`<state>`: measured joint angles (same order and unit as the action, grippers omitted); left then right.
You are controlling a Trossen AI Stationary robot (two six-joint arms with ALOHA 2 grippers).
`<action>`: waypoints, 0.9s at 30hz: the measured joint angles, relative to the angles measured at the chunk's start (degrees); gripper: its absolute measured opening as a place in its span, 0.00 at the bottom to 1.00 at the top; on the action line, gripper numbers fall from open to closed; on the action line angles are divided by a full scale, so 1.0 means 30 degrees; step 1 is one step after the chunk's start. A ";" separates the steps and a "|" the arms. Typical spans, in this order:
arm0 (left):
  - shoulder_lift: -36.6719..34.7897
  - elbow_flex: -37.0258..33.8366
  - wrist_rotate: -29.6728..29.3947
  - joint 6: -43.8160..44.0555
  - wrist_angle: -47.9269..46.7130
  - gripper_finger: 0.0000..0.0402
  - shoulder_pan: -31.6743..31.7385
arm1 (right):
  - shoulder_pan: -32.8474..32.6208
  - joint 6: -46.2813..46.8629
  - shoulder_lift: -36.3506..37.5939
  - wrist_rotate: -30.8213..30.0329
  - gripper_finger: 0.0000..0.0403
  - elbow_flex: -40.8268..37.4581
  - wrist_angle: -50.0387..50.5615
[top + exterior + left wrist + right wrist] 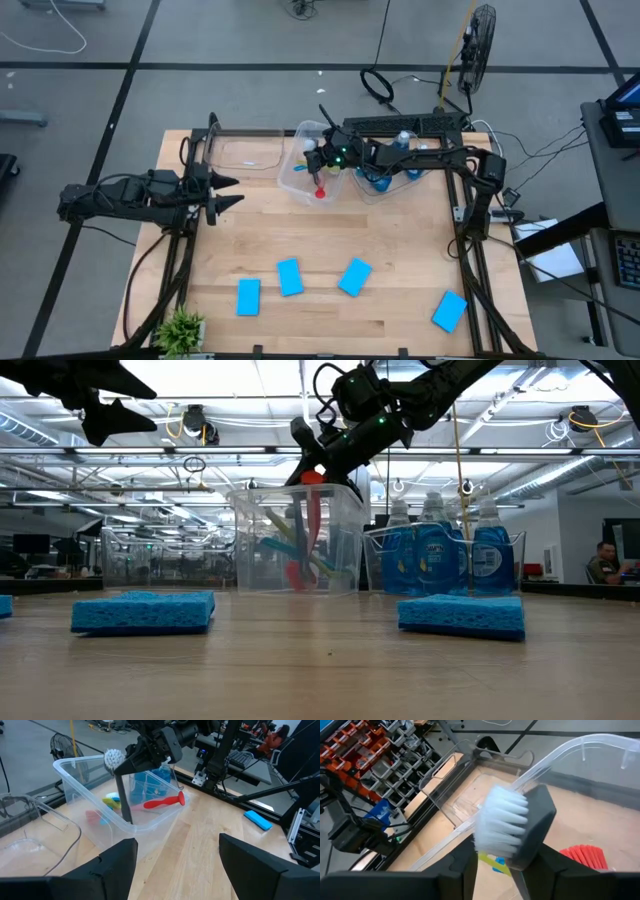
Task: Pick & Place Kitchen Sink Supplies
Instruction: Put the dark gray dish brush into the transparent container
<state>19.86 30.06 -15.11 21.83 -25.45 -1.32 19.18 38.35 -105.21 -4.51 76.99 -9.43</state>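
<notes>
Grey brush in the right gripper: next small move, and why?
Probably lower it a little further and open. The right gripper holds the grey brush bristles-up, its handle already inside the middle clear tub where the red brush and yellow brush lie. The handle seems near the tub floor, so releasing should drop it in. The left gripper waits open, off to the side.

Overhead, table-level and both wrist cameras share the brush tub point(308, 160).
</notes>
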 joint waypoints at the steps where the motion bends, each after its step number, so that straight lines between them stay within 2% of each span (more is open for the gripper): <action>1: 0.0000 0.0000 0.0000 0.0007 0.0000 0.71 0.0000 | 0.0003 -0.0003 0.0000 0.0003 0.31 0.0000 0.0000; 8: 0.0000 0.0000 0.0007 0.0044 0.0000 0.72 0.0006 | 0.0070 0.0000 0.0000 0.0011 0.33 0.0000 0.0036; 16: 0.0000 0.0000 0.0030 0.0400 0.0000 0.69 0.0000 | 0.0362 0.0002 0.0000 0.0056 0.35 0.0007 0.0031; 27: 0.0000 0.0000 0.0073 0.0400 0.0000 0.71 0.0000 | 0.0379 0.0011 0.0000 0.0113 0.57 0.0015 -0.0066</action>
<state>19.86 30.06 -14.90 23.03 -25.45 -1.32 20.32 38.38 -105.21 -4.17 77.03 -9.63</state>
